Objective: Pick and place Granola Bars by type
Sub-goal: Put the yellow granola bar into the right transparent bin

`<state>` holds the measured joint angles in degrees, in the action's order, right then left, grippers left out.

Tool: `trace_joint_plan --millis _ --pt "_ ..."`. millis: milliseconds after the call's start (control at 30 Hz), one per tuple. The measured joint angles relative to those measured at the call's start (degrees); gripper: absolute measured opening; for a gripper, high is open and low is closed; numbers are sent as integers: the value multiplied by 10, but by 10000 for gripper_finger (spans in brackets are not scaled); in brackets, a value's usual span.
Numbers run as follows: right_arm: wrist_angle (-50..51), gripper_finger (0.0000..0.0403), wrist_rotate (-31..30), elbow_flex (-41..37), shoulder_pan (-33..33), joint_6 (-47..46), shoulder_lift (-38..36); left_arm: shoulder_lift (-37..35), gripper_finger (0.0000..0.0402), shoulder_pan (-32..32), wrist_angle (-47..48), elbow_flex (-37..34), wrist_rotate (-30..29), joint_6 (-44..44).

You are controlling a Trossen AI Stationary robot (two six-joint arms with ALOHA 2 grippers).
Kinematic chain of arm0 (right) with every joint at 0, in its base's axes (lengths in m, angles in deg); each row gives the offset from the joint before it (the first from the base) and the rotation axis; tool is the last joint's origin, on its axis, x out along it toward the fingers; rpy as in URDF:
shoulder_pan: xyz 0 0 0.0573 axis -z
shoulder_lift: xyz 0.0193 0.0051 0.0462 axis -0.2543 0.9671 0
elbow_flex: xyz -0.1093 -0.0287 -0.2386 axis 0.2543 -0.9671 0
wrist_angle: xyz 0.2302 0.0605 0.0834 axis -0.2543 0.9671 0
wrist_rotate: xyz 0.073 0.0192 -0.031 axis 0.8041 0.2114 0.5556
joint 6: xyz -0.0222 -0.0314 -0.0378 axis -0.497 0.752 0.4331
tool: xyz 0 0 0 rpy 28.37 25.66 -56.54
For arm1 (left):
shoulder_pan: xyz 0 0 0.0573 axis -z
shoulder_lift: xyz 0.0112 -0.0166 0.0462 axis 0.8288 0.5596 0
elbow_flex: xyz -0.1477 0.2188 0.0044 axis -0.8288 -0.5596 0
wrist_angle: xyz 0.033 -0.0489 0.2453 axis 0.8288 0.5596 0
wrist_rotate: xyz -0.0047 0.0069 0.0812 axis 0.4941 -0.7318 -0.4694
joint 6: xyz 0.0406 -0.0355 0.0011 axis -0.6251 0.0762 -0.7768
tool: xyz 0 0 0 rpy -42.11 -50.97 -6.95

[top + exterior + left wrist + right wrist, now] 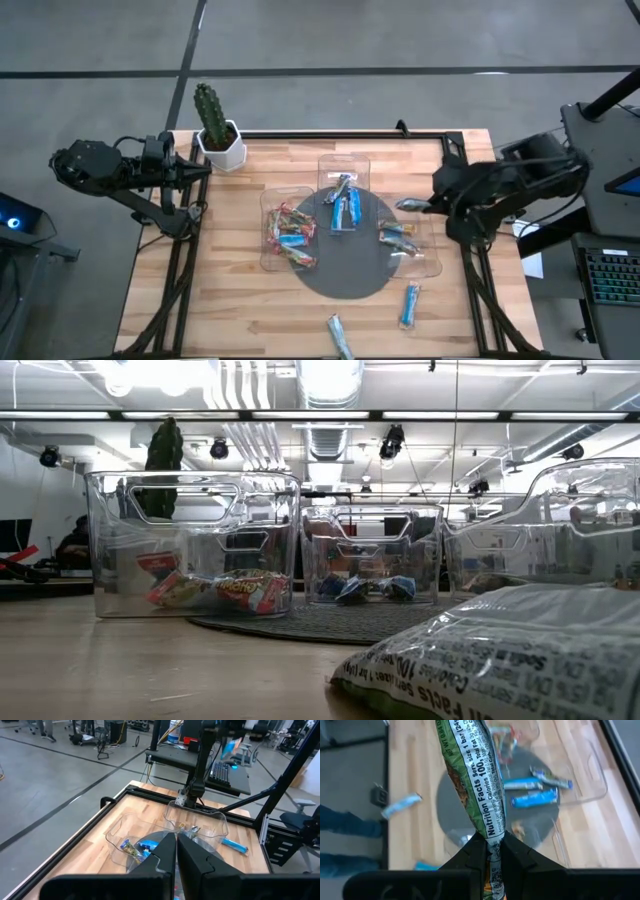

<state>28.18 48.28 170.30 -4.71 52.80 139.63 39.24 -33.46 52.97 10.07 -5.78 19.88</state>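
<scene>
My right gripper [428,207] is shut on a green-and-silver granola bar [475,780] and hovers over the right clear tray [435,262], which holds a few bars [397,238]. The left tray [266,250] contains red-orange bars [290,235], and the far tray [322,165] contains blue bars [343,205]. A blue bar [410,305] and a silvery-green bar [340,335] lie loose and flat on the wood near the near edge; the latter fills the low view's corner [500,650]. My left gripper [205,172] waits shut at the table's left edge. My right gripper pinches the held bar by one end of its wrapper [492,832] between the two fingers [517,852]. The fingers reach in from the table's right, in line with the bar. The bar [410,204] is lifted clear and sticks out toward the table's left, above the right tray.
The three trays stand around a dark round mat [340,275] at mid-table. A cactus in a white pot [218,135] stands at the far left corner. Bare wood lies along the near edge and left side. A black frame rail [330,133] borders the far edge.
</scene>
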Motion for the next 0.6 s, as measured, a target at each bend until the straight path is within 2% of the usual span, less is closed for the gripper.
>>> trace_joint_plan --millis 100,367,600 --pt "0 28 3 -51 0 -5 -10 0 0 0 0 0 0 6" --pt "-5 28 67 -193 0 -14 -41 0 0 0 0 0 0 9" --pt "-72 28 91 -313 0 -26 -78 0 0 0 0 0 0 9"
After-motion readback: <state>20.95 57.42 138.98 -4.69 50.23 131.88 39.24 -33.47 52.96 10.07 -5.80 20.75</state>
